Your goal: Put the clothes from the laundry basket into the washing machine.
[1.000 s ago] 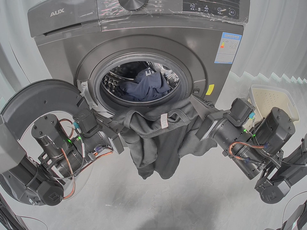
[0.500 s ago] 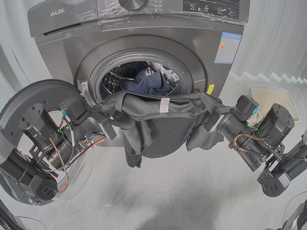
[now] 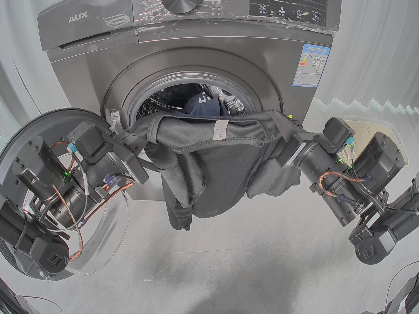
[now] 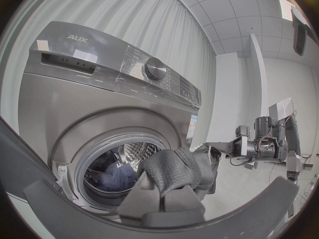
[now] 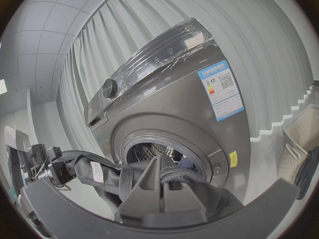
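Pale curtains are hanging behind the grey washing machine, and its round door is standing open on my left. I am holding a dark grey garment stretched in front of the drum opening. The left gripper is clamping one end and the right gripper is pinching the other, with the rest drooping floorward. A navy garment is lying inside the drum. The laundry basket is sitting beyond my right arm.

The grey garment hides the lower rim of the washing machine opening and most of the navy cloth inside. The right arm covers part of the laundry basket.
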